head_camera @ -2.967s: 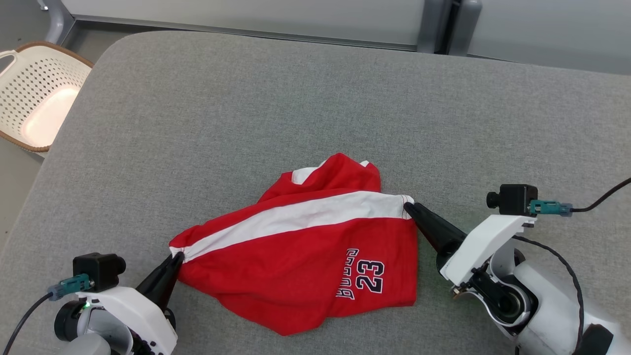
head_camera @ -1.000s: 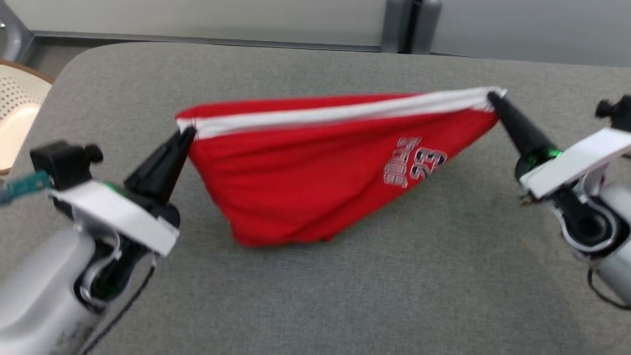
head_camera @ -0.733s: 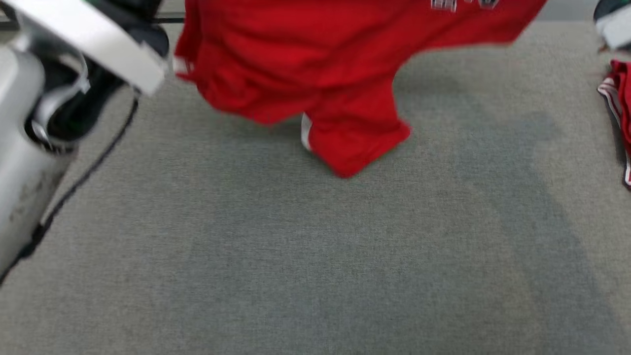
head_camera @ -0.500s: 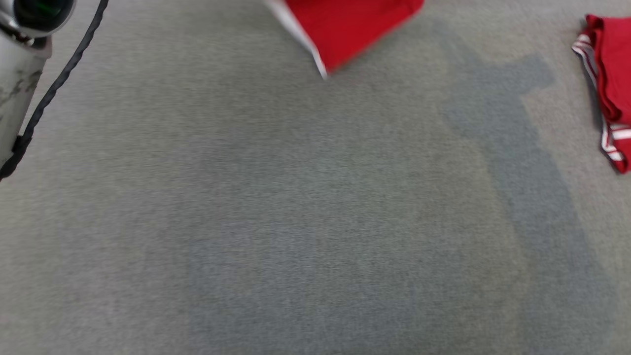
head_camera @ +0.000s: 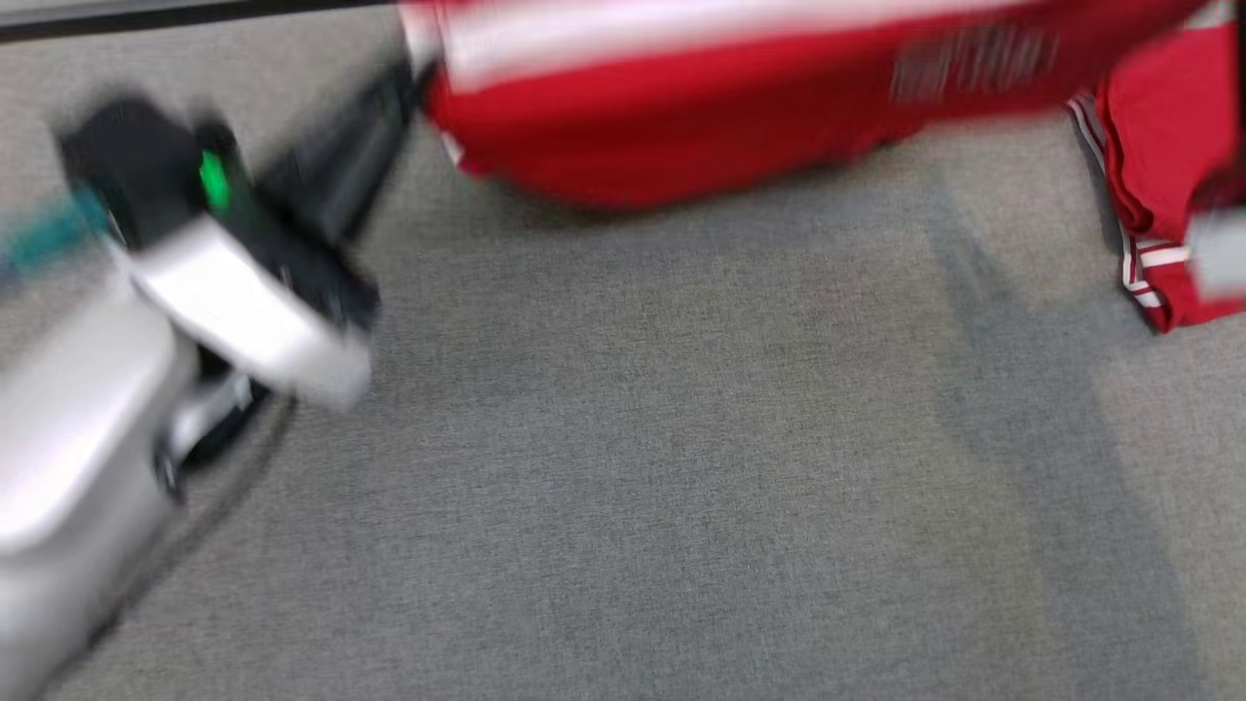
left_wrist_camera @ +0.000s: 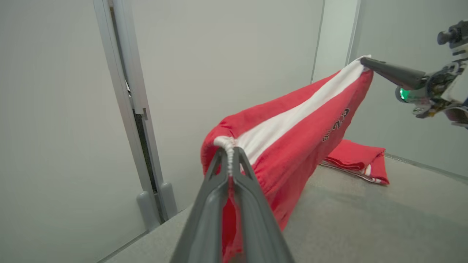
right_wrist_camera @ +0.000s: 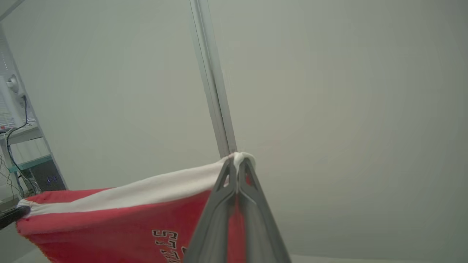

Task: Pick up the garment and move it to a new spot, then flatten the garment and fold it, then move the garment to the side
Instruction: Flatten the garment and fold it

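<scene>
Over the grey fabric-covered table [head_camera: 623, 467], the left gripper [left_wrist_camera: 229, 151] and right gripper [right_wrist_camera: 237, 162] each pinch one end of the red cloth shorts with a white side stripe, fingers pressed tight on the stripe. The shorts hang stretched between them. Beyond, a folded red, white-striped garment [left_wrist_camera: 356, 159] lies on the table by the pale wall [left_wrist_camera: 219, 54].

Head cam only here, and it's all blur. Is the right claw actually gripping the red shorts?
Observer: Yes. In the right wrist view the right claw is shut on the shorts, at one end of the white side stripe.
Operator: Left side?
Observer: The left claw is shut on the other end, with the stripe bunched between its fingers.
Operator: Red thing at my right edge?
Observer: A second red garment, folded, lying on the grey table.
</scene>
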Tool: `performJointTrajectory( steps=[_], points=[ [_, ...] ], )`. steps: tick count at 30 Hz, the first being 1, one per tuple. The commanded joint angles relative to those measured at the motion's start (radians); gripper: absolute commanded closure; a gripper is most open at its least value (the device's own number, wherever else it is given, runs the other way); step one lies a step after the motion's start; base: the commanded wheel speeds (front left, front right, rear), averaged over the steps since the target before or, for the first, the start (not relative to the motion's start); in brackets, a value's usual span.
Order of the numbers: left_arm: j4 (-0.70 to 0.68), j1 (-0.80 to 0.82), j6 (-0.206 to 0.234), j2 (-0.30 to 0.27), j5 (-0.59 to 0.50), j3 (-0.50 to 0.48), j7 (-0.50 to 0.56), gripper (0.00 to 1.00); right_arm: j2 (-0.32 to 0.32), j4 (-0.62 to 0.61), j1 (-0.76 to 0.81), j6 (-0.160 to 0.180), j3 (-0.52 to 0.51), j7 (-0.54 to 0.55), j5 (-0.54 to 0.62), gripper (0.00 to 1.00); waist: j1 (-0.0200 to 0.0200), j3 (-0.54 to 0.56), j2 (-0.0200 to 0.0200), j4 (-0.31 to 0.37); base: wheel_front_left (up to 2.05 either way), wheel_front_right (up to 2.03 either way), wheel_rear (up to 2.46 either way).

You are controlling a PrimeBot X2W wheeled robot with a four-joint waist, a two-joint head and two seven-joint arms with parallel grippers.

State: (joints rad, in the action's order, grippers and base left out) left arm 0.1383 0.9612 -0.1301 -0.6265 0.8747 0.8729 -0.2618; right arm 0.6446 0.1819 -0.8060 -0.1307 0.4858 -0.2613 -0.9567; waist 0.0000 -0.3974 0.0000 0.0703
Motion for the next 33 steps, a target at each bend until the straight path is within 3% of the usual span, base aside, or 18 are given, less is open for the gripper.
performJointTrajectory(
  steps=[1,8,15,20,26,29,33],
  points=[
    [-0.029,-0.079,-0.001,-0.012,-0.029,-0.015,-0.003,1.0,0.011,-0.034,0.09,0.0,-0.017,-0.005,-0.01,1.0,0.0,0.024,0.0,-0.015,0.0,0.0,0.0],
    [-0.155,-0.519,0.021,0.002,-0.261,-0.176,-0.003,1.0,-0.032,-0.194,0.601,0.0,-0.098,-0.005,0.005,1.0,0.0,0.099,0.0,-0.042,0.0,0.0,0.0],
    [-0.257,-0.86,0.09,0.014,-0.415,-0.283,-0.003,1.0,-0.071,-0.315,0.892,0.0,-0.138,0.027,-0.021,1.0,0.0,0.169,0.0,-0.055,0.0,0.0,0.0],
    [-0.296,-0.937,0.089,0.031,-0.425,-0.317,-0.003,1.0,-0.065,-0.362,0.964,0.0,-0.199,0.051,-0.008,1.0,0.0,0.177,0.0,-0.08,0.0,0.0,0.0],
    [-0.277,-0.909,0.033,0.067,-0.409,-0.283,0.0,1.0,-0.062,-0.373,0.964,0.0,-0.268,0.139,0.037,1.0,0.0,0.188,0.0,-0.13,0.0,0.0,0.0],
    [-0.241,-0.842,0.014,0.098,-0.366,-0.247,0.027,1.0,-0.071,-0.351,0.9,0.0,-0.295,0.222,0.059,1.0,0.0,0.185,0.0,-0.159,0.0,0.0,0.0],
    [-0.175,-0.724,0.0,0.158,-0.23,-0.22,0.082,1.0,-0.085,-0.299,0.773,0.0,-0.338,0.326,0.093,1.0,0.0,0.155,0.0,-0.199,0.0,0.0,0.0]
  ],
)
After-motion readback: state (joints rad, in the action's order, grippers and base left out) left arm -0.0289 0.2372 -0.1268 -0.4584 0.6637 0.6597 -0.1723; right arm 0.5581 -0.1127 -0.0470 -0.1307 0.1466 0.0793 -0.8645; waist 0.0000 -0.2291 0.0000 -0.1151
